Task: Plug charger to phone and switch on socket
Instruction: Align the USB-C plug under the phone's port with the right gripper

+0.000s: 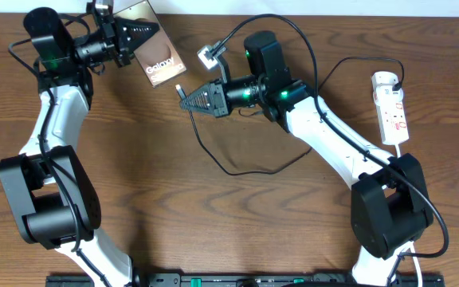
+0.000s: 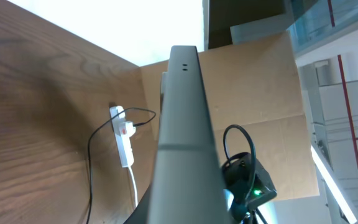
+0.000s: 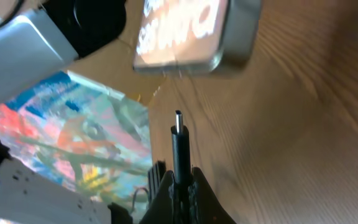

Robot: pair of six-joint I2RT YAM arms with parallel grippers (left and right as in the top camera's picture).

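Observation:
The phone (image 1: 161, 65) is a brown-grey slab with white lettering, and my left gripper (image 1: 151, 36) is shut on its far end at the table's back left. In the left wrist view the phone (image 2: 182, 130) shows edge-on, filling the middle. My right gripper (image 1: 184, 101) is shut on the charger, whose silver connector tip (image 3: 178, 146) sticks straight out from between the fingers. That tip points at the phone's lower edge (image 3: 191, 37), a short gap away. The thin black cable (image 1: 231, 169) loops across the table. The white socket (image 1: 391, 108) lies at the right edge.
A white plug with a black cord enters the socket's far end (image 1: 397, 78). In the left wrist view the socket (image 2: 124, 140) lies beyond the phone, beside a cardboard panel (image 2: 260, 93). The right arm's white links (image 1: 333, 143) span the right half of the wooden table (image 1: 213, 223).

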